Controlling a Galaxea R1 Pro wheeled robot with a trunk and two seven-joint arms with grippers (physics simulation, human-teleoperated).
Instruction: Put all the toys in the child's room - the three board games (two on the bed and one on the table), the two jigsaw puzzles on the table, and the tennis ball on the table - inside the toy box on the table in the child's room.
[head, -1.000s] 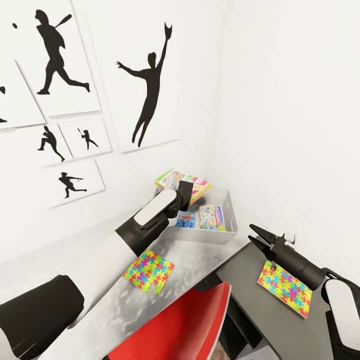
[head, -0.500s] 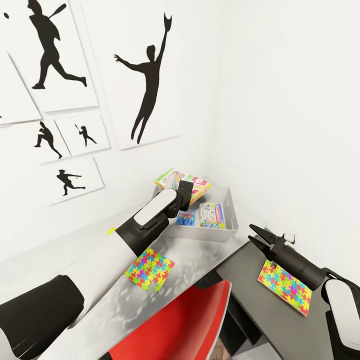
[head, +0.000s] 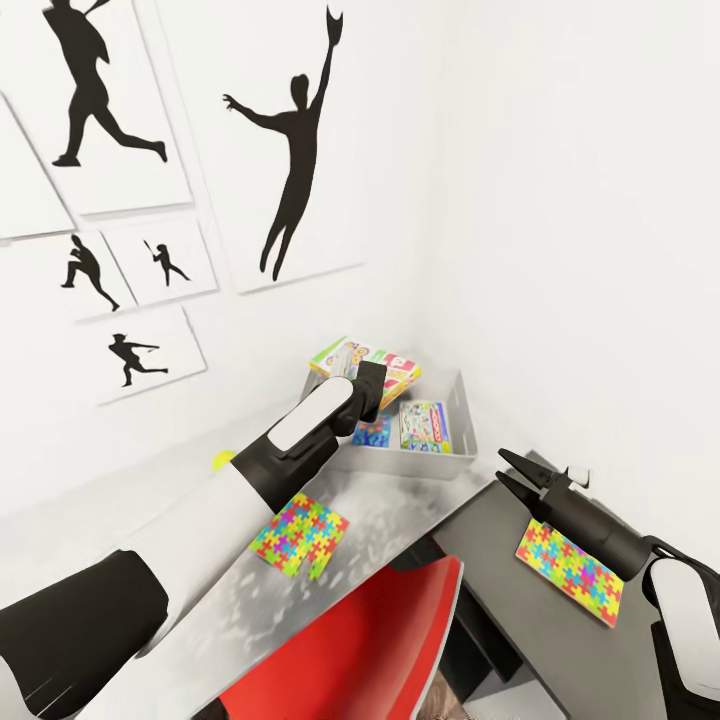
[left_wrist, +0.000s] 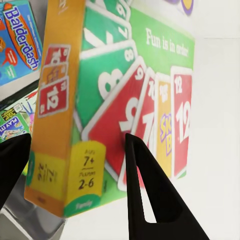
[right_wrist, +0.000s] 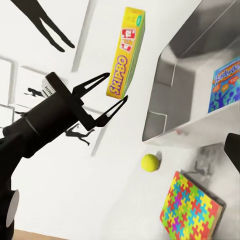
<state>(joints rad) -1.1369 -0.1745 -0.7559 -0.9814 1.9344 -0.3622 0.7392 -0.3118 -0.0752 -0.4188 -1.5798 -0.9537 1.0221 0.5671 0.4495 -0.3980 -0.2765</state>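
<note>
Left fingers (right_wrist: 107, 95): spread apart, the Skip-Bo box between the tips; in the right wrist view the Skip-Bo box (right_wrist: 126, 52) sits between them, so I judge it clamped. The box is in the air, not resting on the toy box (head: 462, 400) rim. Right fingers (head: 520, 477): parted, empty, hanging over the dark lower section of the table (head: 480, 530).

Skip-Bo box: tilted, in the air at the far rim of the toy box, in the table's far corner by the wall. The blue board game (head: 372, 435) and the white-green board game (head: 424, 427) lie flat on the toy box floor.

Outward: near jigsaw puzzle (head: 298, 536) on the pale table top near its front edge; second jigsaw puzzle (head: 568, 572) on the dark section, below the right arm. Tennis ball (right_wrist: 149, 162) on the table close to the wall, beside the toy box's outer wall.

Risks (judgement):
- Skip-Bo box may tip outward and drop behind the rim; cause: the left gripper holds it tilted in the air.
- Puzzles are thin sheets; fingers may slide over them or push them off the table edge.
- Ball could roll if nudged by the left arm.
</note>
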